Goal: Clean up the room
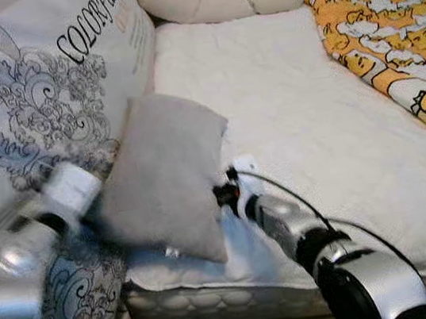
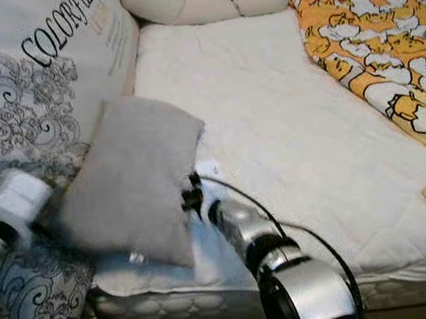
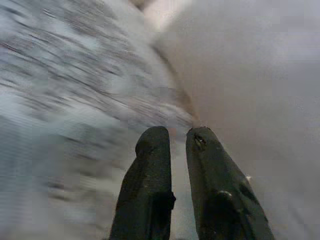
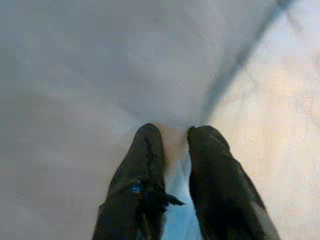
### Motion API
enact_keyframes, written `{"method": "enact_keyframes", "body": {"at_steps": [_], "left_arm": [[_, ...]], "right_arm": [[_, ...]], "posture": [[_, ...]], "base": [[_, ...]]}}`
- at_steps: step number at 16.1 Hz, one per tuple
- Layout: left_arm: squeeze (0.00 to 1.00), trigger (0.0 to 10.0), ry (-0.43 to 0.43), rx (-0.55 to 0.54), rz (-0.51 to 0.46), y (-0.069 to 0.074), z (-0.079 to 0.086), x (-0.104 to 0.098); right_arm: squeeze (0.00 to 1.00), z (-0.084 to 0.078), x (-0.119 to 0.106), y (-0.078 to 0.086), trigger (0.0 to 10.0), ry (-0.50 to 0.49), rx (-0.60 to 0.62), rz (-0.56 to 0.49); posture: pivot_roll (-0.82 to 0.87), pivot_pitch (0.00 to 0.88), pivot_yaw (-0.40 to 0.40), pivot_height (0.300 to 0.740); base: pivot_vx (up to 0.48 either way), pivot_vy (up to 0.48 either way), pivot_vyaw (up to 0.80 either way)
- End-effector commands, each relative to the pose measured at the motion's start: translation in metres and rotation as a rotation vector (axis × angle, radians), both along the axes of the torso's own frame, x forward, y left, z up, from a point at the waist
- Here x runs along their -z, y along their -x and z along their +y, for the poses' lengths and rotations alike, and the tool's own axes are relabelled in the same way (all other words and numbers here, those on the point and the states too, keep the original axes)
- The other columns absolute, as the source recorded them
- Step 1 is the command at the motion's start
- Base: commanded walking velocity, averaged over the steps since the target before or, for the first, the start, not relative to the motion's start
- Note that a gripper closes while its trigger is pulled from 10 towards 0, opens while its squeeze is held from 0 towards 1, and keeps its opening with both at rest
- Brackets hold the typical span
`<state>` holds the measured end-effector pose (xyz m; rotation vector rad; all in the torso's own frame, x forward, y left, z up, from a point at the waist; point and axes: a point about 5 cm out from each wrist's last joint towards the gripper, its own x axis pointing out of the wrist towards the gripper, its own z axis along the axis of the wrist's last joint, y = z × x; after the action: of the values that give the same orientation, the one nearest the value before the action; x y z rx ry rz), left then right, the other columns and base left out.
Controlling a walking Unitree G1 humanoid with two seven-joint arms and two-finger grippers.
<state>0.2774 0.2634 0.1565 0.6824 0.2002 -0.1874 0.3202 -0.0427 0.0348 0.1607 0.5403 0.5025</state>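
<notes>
Across the white bed (image 1: 310,113), both claws pinch the grey pillow (image 1: 165,187) at lower left: left claw (image 3: 172,145), right claw (image 4: 172,137); lift evenly, keeping grips.

Home bedroom, white quilted mattress (image 1: 287,116), patterned pillow (image 1: 27,99), orange duck-print blanket (image 1: 396,44)

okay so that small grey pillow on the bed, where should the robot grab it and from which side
Probably by its outer edges, one pincer per side. The grey pillow stands tilted at the mattress edge, leaning on the big patterned pillow, so both side edges are exposed. The right pincer already sits at its right edge, the left pincer at its left.
</notes>
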Motion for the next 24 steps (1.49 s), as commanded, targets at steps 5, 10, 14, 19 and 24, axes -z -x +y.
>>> {"method": "enact_keyframes", "body": {"at_steps": [5,10,14,19,24], "left_arm": [[1.00,10.0,0.065,0.178,0.051,0.009,-0.026,-0.003],[0.00,10.0,0.507,0.081,-0.158,-0.008,-0.051,-0.028],[0.00,10.0,0.557,0.087,-0.130,-0.005,-0.092,-0.005],[0.00,10.0,0.664,0.014,-0.105,-0.002,-0.114,0.011],[0.00,10.0,0.633,0.023,-0.098,0.000,-0.122,0.017]], "right_arm": [[1.00,-0.020,0.015,0.009,10.0,-0.032,0.088,0.018],[0.58,-0.070,-0.017,-0.002,10.0,-0.026,0.122,-0.323],[0.00,-0.100,-0.061,0.006,10.0,0.057,0.259,-0.506],[0.00,-0.102,-0.090,0.032,10.0,0.087,0.307,-0.564],[0.00,-0.107,-0.085,0.044,10.0,0.126,0.292,-0.513]], "posture": [[0.10,0.000,0.007,0.740],[0.07,0.000,-0.007,0.740],[-0.01,0.000,-0.009,0.740],[-0.06,0.000,-0.025,0.740],[-0.07,0.000,-0.023,0.740]], "base": [[0.000,0.000,0.00],[0.000,0.000,0.00],[0.000,0.000,0.00],[0.000,-0.384,0.00],[0.000,-0.480,0.00]]}}
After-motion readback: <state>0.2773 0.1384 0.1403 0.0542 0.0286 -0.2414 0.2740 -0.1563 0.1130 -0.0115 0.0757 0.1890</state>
